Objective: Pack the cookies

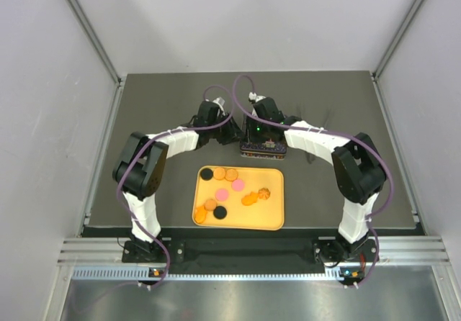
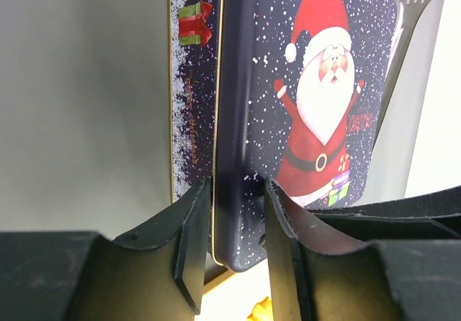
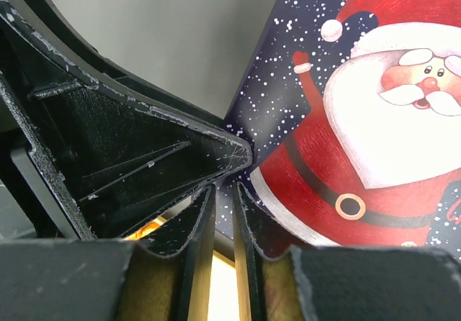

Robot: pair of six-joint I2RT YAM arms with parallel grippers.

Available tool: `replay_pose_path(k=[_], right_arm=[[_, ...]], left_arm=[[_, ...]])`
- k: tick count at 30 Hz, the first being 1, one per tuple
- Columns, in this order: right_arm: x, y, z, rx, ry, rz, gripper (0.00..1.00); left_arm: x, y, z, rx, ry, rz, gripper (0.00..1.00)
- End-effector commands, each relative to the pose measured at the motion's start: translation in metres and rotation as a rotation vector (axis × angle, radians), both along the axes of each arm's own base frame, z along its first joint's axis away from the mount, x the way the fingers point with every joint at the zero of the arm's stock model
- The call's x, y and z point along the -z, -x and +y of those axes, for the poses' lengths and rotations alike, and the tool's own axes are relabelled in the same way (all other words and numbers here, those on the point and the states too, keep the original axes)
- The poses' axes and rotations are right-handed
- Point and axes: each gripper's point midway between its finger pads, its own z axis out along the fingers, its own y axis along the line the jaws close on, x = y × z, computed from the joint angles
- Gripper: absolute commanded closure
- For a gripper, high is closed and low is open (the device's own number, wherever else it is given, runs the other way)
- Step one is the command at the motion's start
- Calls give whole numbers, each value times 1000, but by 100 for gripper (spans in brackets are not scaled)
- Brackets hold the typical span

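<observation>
Top external view shows assorted round cookies (image 1: 232, 190), orange, pink, dark and speckled, lying loose on a yellow rectangular tray (image 1: 274, 219), none of them in the tin. A dark blue rectangular Christmas tin with a Santa picture (image 1: 263, 148) sits on the table (image 1: 338, 98) just beyond the tray, between both arms' jaws. Judging by this, the packing is not finished: every visible cookie is outside the tin. Whether the lid is closed, coming off, or going on cannot be told.

The left gripper (image 2: 234, 224) has its jaws narrowed around the tin's lower edge (image 2: 230, 119), one finger on each side, apparently pinching the rim. The right gripper (image 3: 225, 213) has its jaws almost together with a thin gap, right beside the lid's corner (image 3: 302, 119); whether they hold anything cannot be told.
</observation>
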Motion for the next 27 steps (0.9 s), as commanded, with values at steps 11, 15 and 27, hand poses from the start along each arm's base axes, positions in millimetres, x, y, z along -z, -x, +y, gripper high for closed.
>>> replay_pose_path(k=[11,15,27], right_arm=[[-119,-31,-20,6,-154,-207,64],[-149,-44,-53,78,-187,-262,49],[-194,-10,-141,217,-242,-396,0]], left_arm=[[1,-4,12,57,-106,22,97],[-44,-27,4,81,-91,-91,81],[-113,-5,42,9,-157,-225,40]])
